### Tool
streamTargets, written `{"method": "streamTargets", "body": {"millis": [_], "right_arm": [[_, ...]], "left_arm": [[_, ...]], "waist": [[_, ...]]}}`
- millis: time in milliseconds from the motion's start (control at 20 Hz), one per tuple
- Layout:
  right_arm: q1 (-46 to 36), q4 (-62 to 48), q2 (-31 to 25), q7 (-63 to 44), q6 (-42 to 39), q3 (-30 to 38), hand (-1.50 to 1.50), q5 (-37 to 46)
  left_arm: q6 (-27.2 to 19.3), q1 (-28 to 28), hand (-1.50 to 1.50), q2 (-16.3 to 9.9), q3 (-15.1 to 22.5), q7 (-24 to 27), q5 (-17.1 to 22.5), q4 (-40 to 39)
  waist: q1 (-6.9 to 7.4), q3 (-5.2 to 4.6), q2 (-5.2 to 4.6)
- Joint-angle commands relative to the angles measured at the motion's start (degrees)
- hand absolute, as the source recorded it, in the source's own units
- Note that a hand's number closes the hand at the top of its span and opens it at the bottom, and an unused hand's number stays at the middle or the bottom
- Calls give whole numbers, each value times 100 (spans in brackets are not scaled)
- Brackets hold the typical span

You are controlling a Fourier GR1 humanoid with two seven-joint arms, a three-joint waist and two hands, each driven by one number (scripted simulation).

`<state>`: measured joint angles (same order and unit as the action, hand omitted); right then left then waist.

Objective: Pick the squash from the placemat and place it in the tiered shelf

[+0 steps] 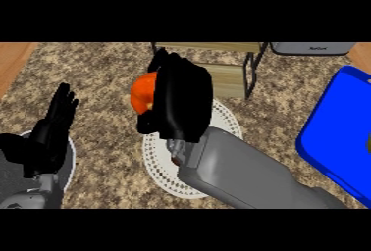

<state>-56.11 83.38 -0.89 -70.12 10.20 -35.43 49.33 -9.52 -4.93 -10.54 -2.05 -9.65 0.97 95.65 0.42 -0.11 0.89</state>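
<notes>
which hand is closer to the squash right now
Right. The right hand is curled round the orange squash above the placemat; the left hand rests open, apart at the view's left.

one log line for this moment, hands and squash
right hand: curled round orange squash | squash: above white placemat | tiered shelf: beyond, squash not in it | left hand: open, resting at left

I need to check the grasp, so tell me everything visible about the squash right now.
The squash shows only as an orange, rounded, smooth-looking lump; its left side is visible, the rest hidden behind the right hand, whose black fingers curl round it. It sits above the far end of the white lacy placemat, just short of the wooden tiered shelf. Whether it still touches the placemat cannot be told, and no stem or markings can be made out.
</notes>
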Motion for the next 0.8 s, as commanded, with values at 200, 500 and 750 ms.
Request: {"method": "streamTargets", "body": {"millis": [200, 500, 750], "right_arm": [[-555, -225, 85, -1424, -273, 670, 150, 579], [-265, -379, 86, -758, -185, 1362, 150, 954], [-200, -1057, 86, -82, 494, 1802, 150, 1102]], "left_arm": [[32, -29, 0, -1, 34, 75, -65, 11], [-39, -167, 0, 1, -59, -232, -6, 130], [158, -26, 0, -93, -178, 16, 94, 47]], "waist": [[-29, 3, -61], [-49, 11, -76], [23, 9, -103]]}}
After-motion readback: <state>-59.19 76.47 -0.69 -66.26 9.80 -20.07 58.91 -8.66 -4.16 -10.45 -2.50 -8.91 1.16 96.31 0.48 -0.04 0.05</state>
